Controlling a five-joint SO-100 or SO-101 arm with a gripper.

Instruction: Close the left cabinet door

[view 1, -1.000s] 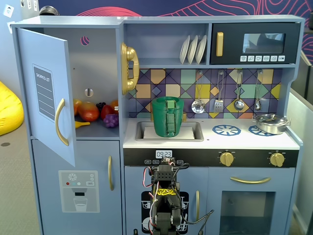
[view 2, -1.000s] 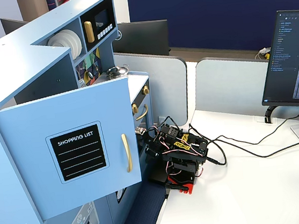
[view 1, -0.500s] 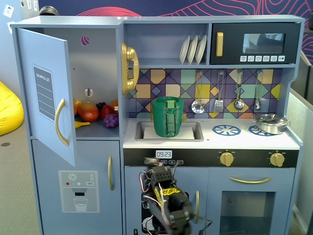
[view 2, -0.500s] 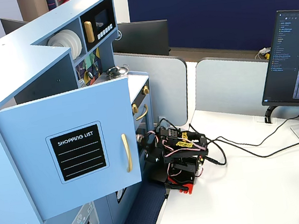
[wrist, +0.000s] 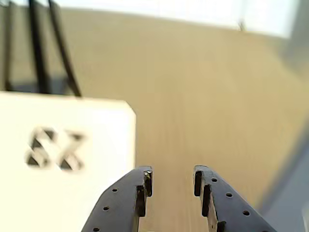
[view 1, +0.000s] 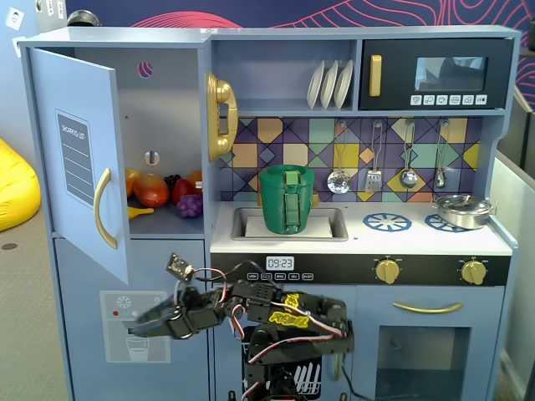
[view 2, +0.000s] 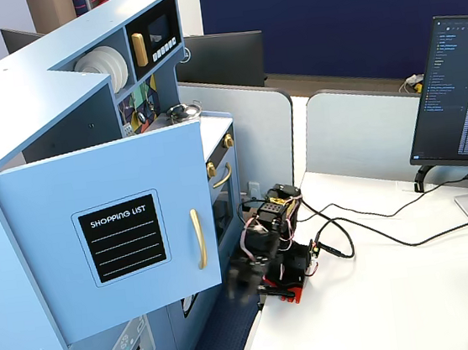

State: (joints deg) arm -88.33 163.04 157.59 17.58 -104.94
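The left cabinet door (view 1: pixel 79 159) is light blue with a "SHOPPING LIST" panel and a curved gold handle (view 1: pixel 104 209). It stands swung wide open. In another fixed view the door (view 2: pixel 123 238) juts out from the cabinet, with its handle (view 2: pixel 197 238) near the free edge. My gripper (view 1: pixel 138 323) is low, below the door's bottom edge and in front of the lower blue door, pointing left. It is blurred in the side fixed view (view 2: pixel 236 278). In the wrist view my gripper (wrist: pixel 173 179) is open and empty.
Toy fruit (view 1: pixel 163 192) lies inside the open compartment. The lower ice-dispenser door (view 1: pixel 134 334) is behind the gripper. A green container (view 1: pixel 287 199) sits in the sink. A white table (view 2: pixel 383 293) carries cables and a monitor (view 2: pixel 458 99). A white panel (wrist: pixel 58 159) fills the wrist view's left.
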